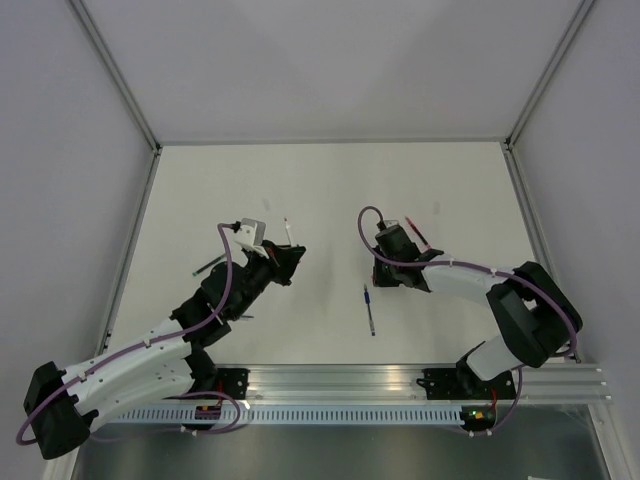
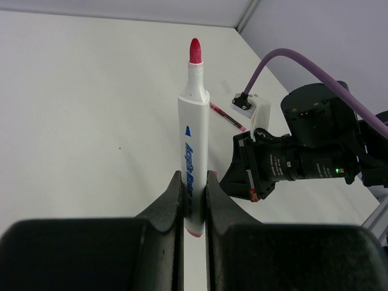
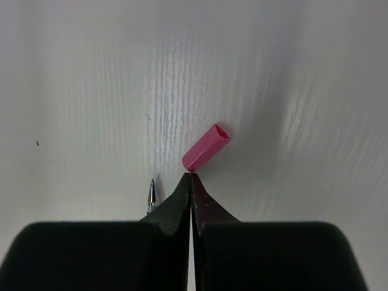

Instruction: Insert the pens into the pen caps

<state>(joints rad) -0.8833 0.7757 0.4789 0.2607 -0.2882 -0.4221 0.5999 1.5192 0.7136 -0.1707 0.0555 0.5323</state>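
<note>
My left gripper is shut on the white pen, which has a red tip and points away from the wrist, held above the table. In the top view it sticks out of the left gripper. My right gripper is shut, and a pink pen cap lies on the table just beyond its tips, open end pointing away. In the top view the right gripper faces the left one across a gap. A blue pen lies between the arms; its tip shows in the right wrist view.
A red pen lies behind the right wrist and also shows in the left wrist view. A dark thin pen lies left of the left arm. The white table is walled on three sides.
</note>
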